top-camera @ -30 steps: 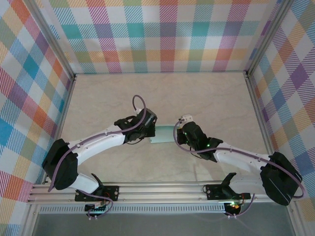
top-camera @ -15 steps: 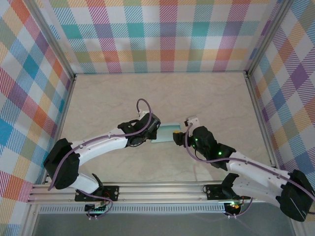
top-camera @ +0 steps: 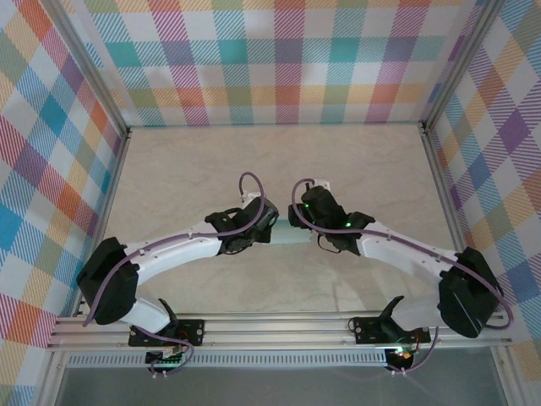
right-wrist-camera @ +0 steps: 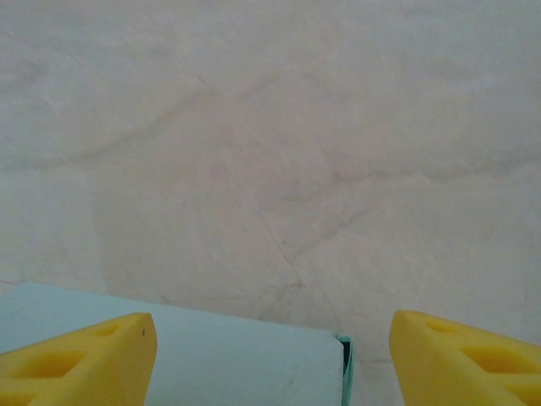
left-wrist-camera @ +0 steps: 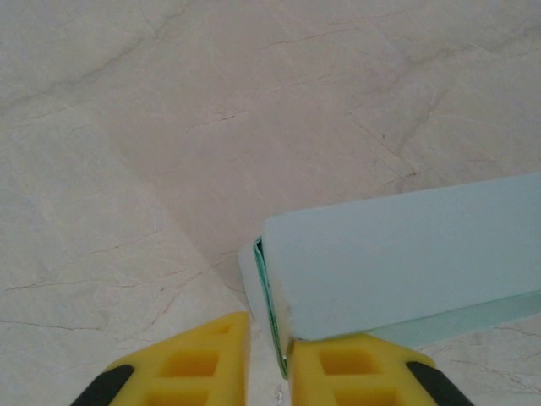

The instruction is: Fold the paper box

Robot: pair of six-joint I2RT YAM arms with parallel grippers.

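The paper box (left-wrist-camera: 406, 254) is a flat pale-blue closed rectangle lying on the marble table (left-wrist-camera: 169, 127), and a strip of it (top-camera: 290, 238) shows between the two wrists. My left gripper (left-wrist-camera: 269, 359) is at one short end. Its yellow fingers (left-wrist-camera: 363, 368) stand a narrow gap apart, and the box's teal end edge sits in that gap against the right-hand finger, clear of the other. My right gripper (right-wrist-camera: 272, 326) hovers wide open over the opposite end of the box (right-wrist-camera: 211, 364), whose corner lies between its fingers (right-wrist-camera: 101, 355) without touching them.
Plaid walls (top-camera: 287, 59) close in the table on three sides, with metal posts at the back corners. An aluminium rail (top-camera: 279, 326) carrying both arm bases runs along the near edge. Bare marble lies beyond and to both sides of the arms.
My right gripper opened and its arm swung in over the box's right end. The left fingers parted slightly from shut. The box stayed about where it was.
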